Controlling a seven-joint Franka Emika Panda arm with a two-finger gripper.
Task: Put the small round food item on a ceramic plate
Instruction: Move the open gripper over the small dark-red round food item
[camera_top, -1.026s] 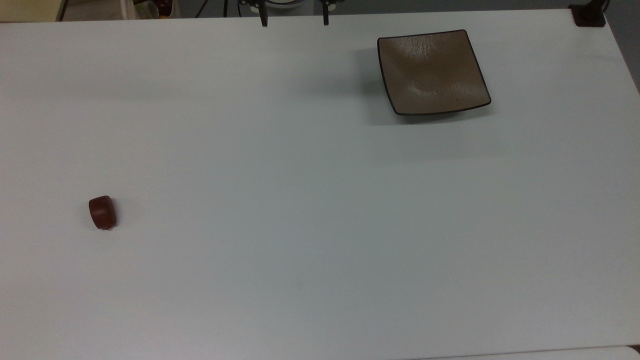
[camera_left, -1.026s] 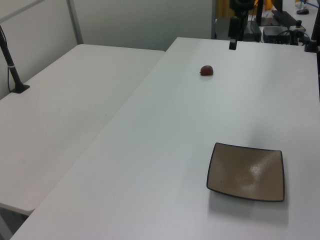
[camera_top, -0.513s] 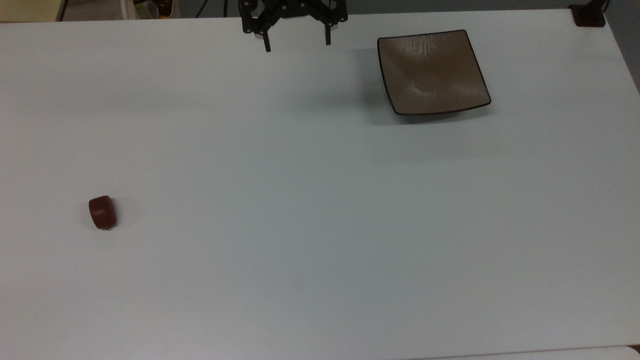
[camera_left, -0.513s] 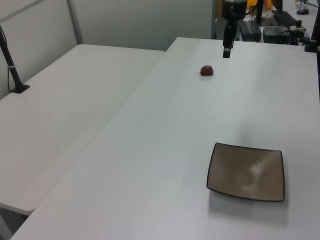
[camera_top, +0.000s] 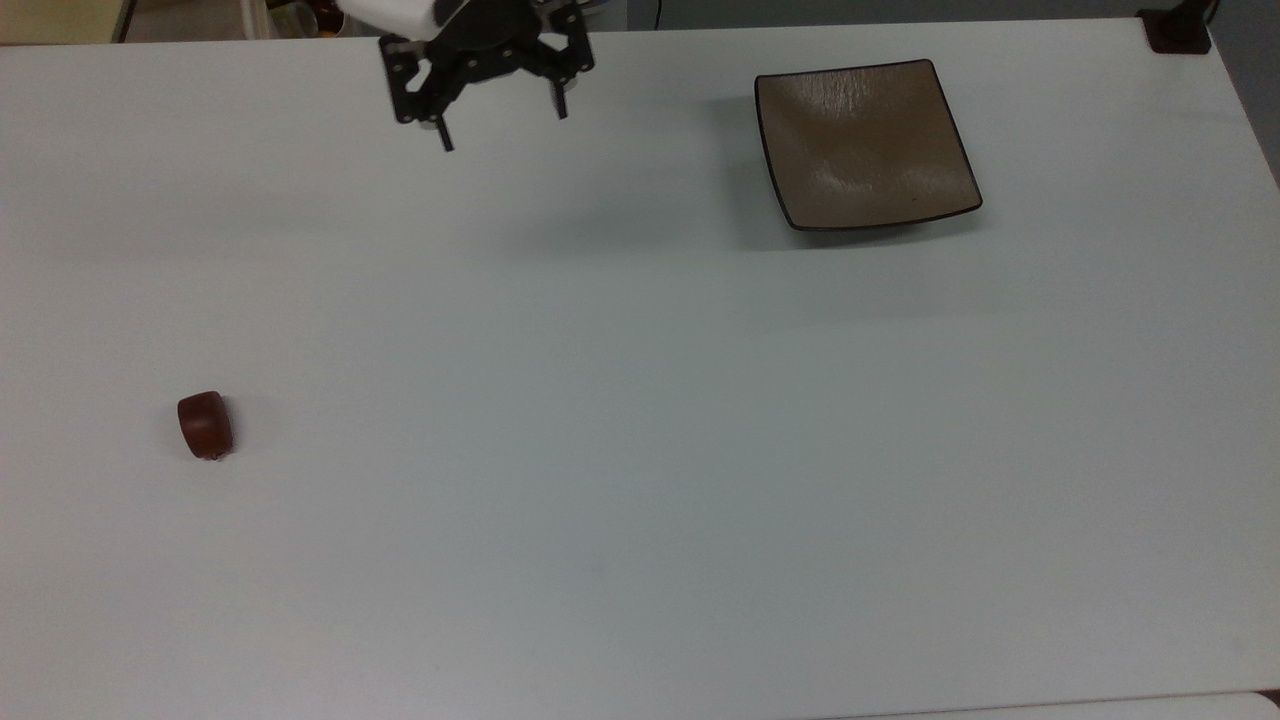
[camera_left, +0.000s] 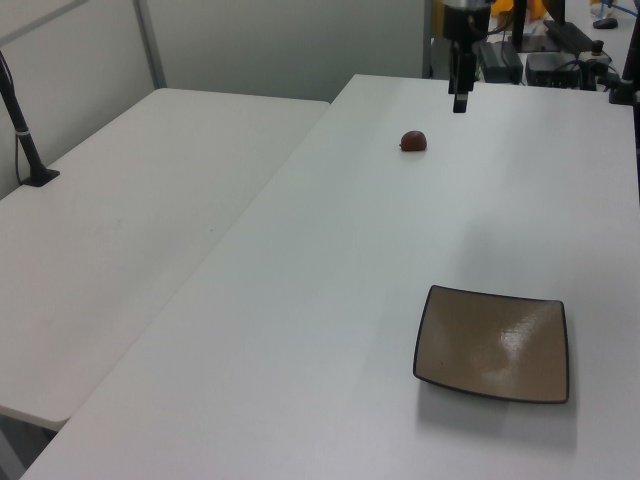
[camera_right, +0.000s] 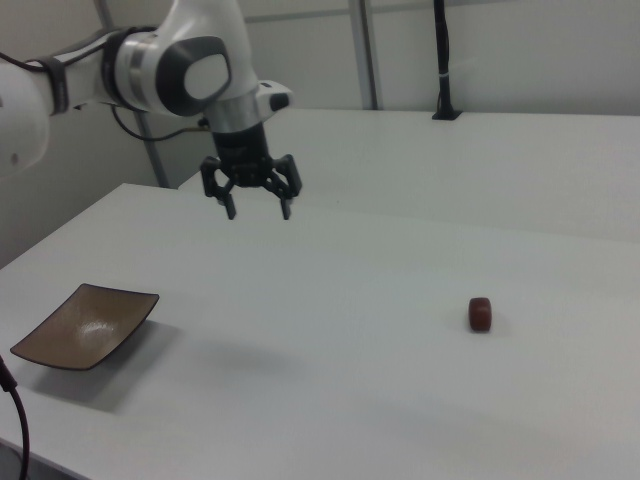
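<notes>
Right view: food item (camera_right: 481, 314) well apart from raised, spread end effector (camera_right: 258, 212).

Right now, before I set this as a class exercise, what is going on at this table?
A robot arm holds its gripper above the white table with its fingers open and nothing between them. The small round food item lies alone near the top view's left edge. The ceramic plate sits bare toward the top view's upper right. Nothing has been picked up yet.

glossy ceramic plate (camera_top: 866, 145), matt table (camera_top: 640, 450)
</notes>
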